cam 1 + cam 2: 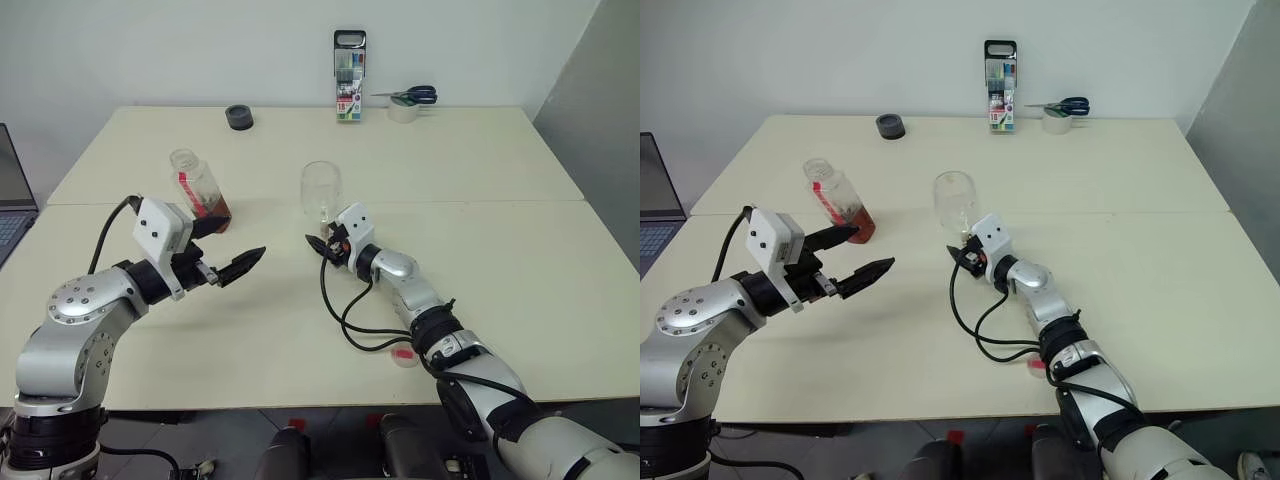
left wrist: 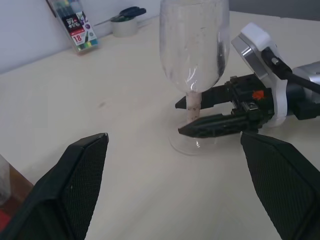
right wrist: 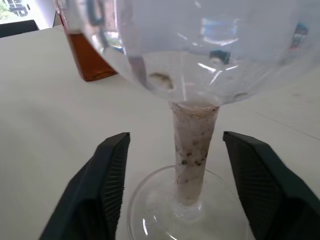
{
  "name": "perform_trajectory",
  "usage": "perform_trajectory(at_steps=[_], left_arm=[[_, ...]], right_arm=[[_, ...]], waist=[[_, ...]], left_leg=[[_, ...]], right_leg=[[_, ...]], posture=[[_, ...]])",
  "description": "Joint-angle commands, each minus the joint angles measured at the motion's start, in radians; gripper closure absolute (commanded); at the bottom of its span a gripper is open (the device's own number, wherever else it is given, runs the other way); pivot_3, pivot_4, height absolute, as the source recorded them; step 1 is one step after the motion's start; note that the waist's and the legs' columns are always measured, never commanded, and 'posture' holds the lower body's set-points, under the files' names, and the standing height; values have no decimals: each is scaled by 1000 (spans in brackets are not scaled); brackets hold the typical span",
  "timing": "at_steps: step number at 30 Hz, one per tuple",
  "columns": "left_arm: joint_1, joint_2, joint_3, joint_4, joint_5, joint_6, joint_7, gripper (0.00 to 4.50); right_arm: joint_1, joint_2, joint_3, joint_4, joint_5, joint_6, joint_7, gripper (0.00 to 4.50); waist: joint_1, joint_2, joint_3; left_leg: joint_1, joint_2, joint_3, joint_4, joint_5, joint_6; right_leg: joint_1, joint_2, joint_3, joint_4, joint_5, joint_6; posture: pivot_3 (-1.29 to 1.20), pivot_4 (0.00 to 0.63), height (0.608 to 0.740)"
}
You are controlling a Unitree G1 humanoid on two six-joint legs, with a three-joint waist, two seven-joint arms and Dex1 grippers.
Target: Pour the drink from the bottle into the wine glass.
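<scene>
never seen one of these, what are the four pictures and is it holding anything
It is a humanoid robot with two arms, each ending in a two-fingered hand. Two pictures look down from its head; the other two come from cameras on its wrists. On the table stand an empty wine glass and an uncapped bottle holding a little reddish-brown drink. A red cap lies near the front edge. At the back are a pen case, tape, scissors and a dark roll. The left hand is open near the bottle; the right hand is open around the glass stem. Neither holds anything.
</scene>
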Motion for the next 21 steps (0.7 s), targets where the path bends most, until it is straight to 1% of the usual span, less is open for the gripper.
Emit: perform_trajectory(at_steps=[1,6,12,21], left_arm=[[-18,-1,23,-34,-18,-16,14,0],[-40,-9,22,-35,-27,-17,26,0],[-57,-29,-2,-30,-16,-29,29,0],[-62,-76,-41,-16,3,-43,56,0]], right_arm=[[-18,6,-10,-25,2,-18,19,49],[-7,-7,-9,-52,4,-6,40,49],[44,-59,-2,-138,-3,19,68,49],[215,-204,11,-486,11,198,129,49]], waist=[[0,0,0],[0,0,0],[2,0,0],[4,0,0]], left_leg=[[0,0,0,0,0,0],[0,0,0,0,0,0],[0,0,0,0,0,0],[-1,0,0,0,0,0]], right_leg=[[0,0,0,0,0,0],[0,0,0,0,0,0],[0,0,0,0,0,0],[0,0,0,0,0,0]], posture=[[0,150,740],[0,150,740],[0,150,740],[0,150,740]])
